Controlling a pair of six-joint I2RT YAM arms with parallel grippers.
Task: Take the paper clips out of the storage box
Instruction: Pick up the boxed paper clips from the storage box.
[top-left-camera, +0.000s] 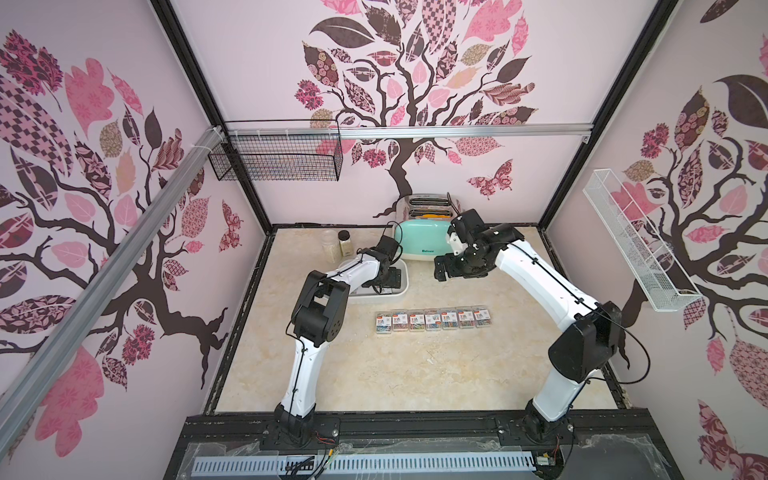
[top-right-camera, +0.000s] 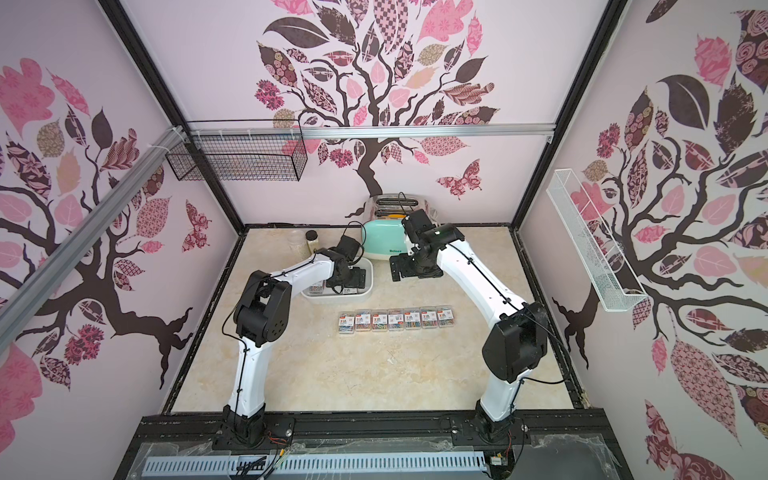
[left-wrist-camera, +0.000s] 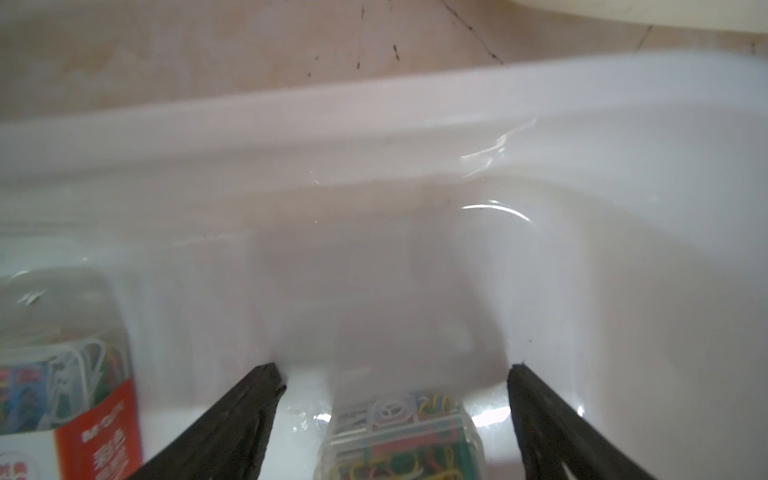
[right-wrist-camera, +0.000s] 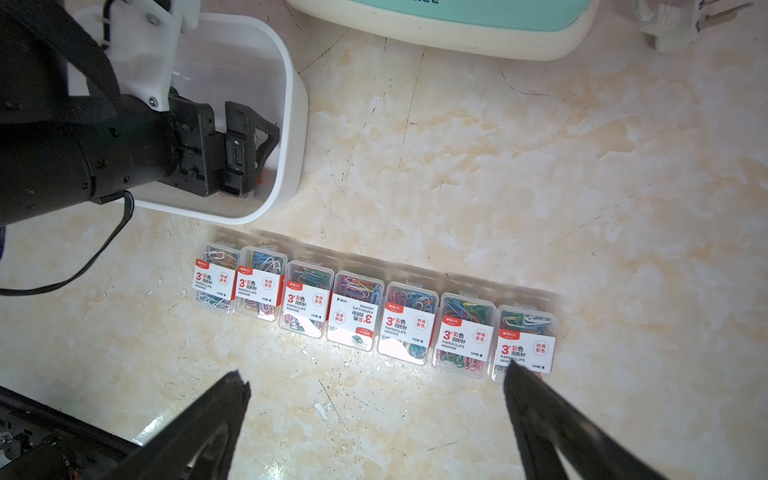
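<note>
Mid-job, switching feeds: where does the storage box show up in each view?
Both top views: the box is left of mid-table, toward the back, to the front-left of the toaster.
Left wrist: the box's white wall and rim fill most of the picture, seen from inside.
Right wrist: upper left.
Shared landmark: the mint toaster, next to the box in both top views and the right wrist view; not clearly seen in the left wrist view.

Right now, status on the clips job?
Left gripper open in box, straddling a case; another case beside. Right gripper open, empty. Seven cases out, in a row. Nothing blocking.
</note>
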